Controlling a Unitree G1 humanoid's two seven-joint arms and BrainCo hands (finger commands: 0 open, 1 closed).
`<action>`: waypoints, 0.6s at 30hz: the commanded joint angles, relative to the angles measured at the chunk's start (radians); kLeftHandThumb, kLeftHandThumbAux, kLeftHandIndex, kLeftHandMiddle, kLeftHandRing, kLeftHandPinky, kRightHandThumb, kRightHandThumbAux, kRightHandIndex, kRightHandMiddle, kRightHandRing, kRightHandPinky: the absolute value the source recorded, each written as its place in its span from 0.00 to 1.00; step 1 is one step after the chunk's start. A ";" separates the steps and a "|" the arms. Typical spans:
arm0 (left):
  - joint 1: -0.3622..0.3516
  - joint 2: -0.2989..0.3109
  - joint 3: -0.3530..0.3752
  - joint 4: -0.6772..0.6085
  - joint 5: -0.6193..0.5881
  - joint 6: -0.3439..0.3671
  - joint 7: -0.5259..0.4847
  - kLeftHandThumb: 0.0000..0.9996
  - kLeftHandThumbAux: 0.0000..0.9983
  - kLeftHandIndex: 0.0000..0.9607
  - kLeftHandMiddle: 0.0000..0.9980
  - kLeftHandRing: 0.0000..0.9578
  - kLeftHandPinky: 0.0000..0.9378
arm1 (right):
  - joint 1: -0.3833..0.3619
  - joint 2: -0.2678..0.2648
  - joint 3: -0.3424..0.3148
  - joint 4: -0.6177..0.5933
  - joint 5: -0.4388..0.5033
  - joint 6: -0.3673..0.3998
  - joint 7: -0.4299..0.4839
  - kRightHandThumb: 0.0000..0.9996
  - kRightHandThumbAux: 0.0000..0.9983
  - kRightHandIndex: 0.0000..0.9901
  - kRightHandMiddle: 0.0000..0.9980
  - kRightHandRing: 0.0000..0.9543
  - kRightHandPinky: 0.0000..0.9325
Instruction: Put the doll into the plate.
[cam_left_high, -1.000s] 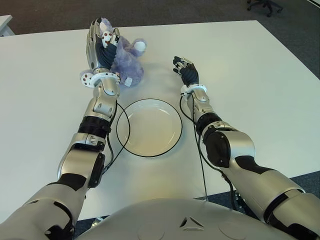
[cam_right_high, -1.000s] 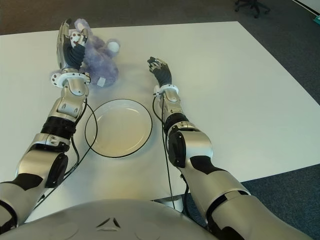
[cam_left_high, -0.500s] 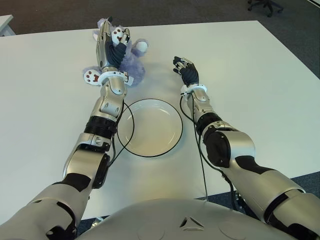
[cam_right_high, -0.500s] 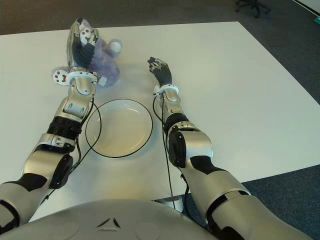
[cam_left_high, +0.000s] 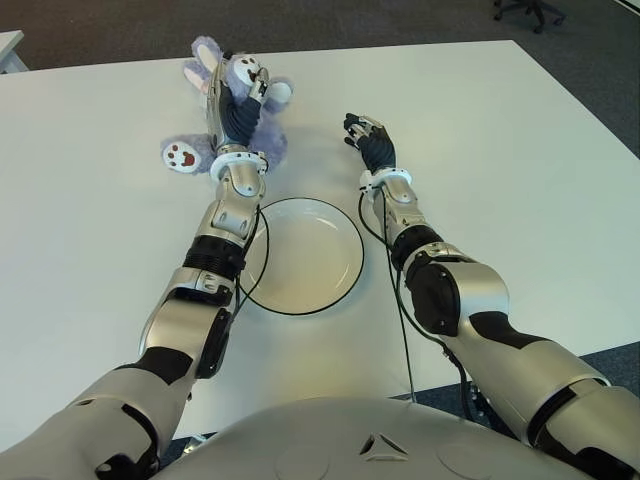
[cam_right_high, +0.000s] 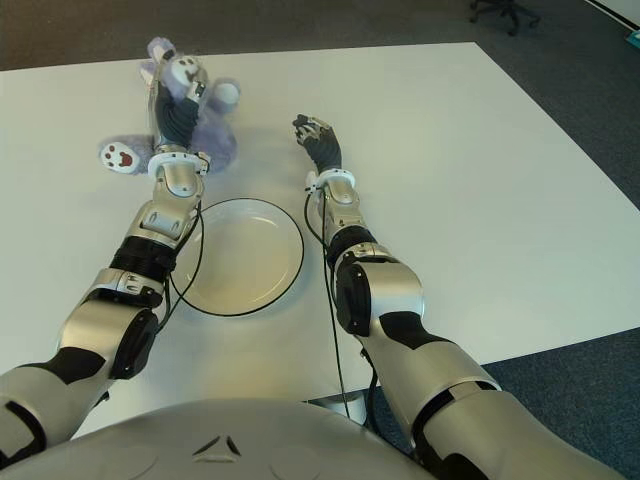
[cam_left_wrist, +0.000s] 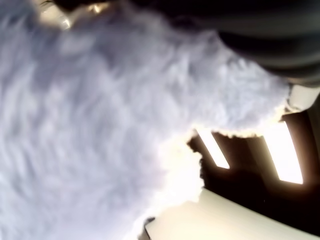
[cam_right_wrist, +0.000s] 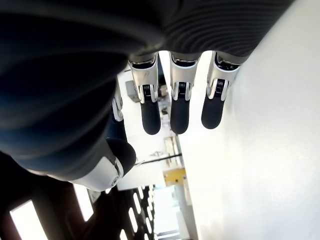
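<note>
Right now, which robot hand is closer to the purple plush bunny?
Left. The left robot hand is closed on the purple plush bunny beyond the plate. The right robot hand shows open, to the bunny's right and apart from it.

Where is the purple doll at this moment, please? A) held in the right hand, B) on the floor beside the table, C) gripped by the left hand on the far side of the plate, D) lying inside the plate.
C: the left hand is closed on the doll beyond the plate, which holds nothing, while the right hand holds nothing.
</note>
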 joint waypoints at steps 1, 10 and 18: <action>-0.013 -0.016 0.014 0.027 -0.003 -0.027 0.059 0.31 0.24 0.00 0.14 0.13 0.10 | 0.057 0.008 0.002 0.035 -0.006 0.033 -0.015 0.70 0.74 0.41 0.17 0.15 0.18; -0.017 -0.041 0.036 0.021 -0.038 -0.054 0.068 0.32 0.24 0.00 0.13 0.13 0.10 | 0.055 0.006 0.003 0.036 -0.008 0.046 -0.013 0.70 0.73 0.41 0.18 0.16 0.20; -0.019 -0.056 0.044 0.030 -0.056 -0.075 0.066 0.34 0.29 0.00 0.12 0.12 0.06 | 0.057 0.005 0.013 0.036 -0.019 0.039 -0.018 0.70 0.73 0.41 0.18 0.17 0.21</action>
